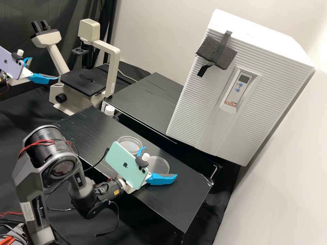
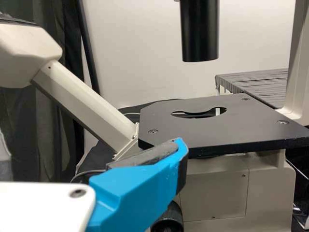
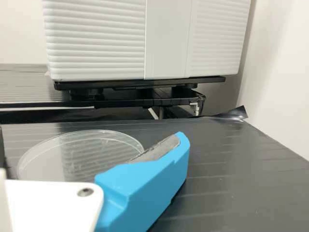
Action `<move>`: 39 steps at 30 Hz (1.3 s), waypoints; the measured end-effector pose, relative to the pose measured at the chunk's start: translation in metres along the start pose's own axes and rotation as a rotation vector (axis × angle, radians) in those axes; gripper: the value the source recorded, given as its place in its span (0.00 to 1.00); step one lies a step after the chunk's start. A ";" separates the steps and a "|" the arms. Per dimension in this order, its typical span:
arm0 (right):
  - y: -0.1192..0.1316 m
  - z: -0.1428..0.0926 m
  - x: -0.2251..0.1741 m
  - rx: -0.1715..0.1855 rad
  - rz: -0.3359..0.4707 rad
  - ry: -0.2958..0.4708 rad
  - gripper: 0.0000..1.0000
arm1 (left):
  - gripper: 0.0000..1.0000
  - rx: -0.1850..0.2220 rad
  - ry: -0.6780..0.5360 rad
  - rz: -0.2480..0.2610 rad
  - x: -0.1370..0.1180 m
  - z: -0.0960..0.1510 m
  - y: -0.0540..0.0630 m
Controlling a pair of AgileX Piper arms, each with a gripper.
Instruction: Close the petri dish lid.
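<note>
In the high view, my right gripper (image 1: 160,162) stands open low over the black bench, its fingers on either side of a clear, shallow round piece (image 1: 159,164), seemingly the lid. A clear petri dish (image 1: 129,145) with a doubled rim sits farther back on the bench. The right wrist view shows the same round piece (image 3: 72,157) lying flat beside one blue finger of my right gripper (image 3: 91,142). Away at the left edge, my left gripper (image 1: 44,68) is open and empty; one of its blue fingers (image 2: 137,191) appears in the left wrist view, in front of the microscope.
The microscope (image 1: 83,81) stands at the back left. A large white ribbed cabinet (image 1: 201,95) rises behind the bench on the right. A small white-capped bottle (image 1: 109,110) is by the bench's back edge. Black tape (image 3: 234,114) sticks up at the bench corner.
</note>
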 end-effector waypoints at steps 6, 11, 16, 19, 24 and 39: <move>-0.002 -0.001 0.001 -0.022 -0.001 0.000 1.00 | 1.00 0.000 0.000 0.000 0.000 0.000 0.000; -0.004 -0.002 0.001 -0.037 0.000 -0.001 0.00 | 1.00 0.000 0.000 0.000 0.000 0.000 0.000; -0.004 -0.003 0.001 -0.045 0.008 -0.005 0.00 | 1.00 0.000 0.000 0.000 0.000 0.000 0.000; -0.005 -0.002 0.001 -0.049 0.005 -0.008 0.00 | 1.00 0.000 0.000 0.000 0.000 0.000 0.000; -0.005 -0.002 0.001 -0.049 0.004 -0.006 0.00 | 1.00 0.000 0.000 0.000 0.000 0.000 0.000; -0.006 -0.002 0.002 -0.045 0.011 -0.002 0.00 | 1.00 0.000 0.000 0.000 0.000 0.000 0.000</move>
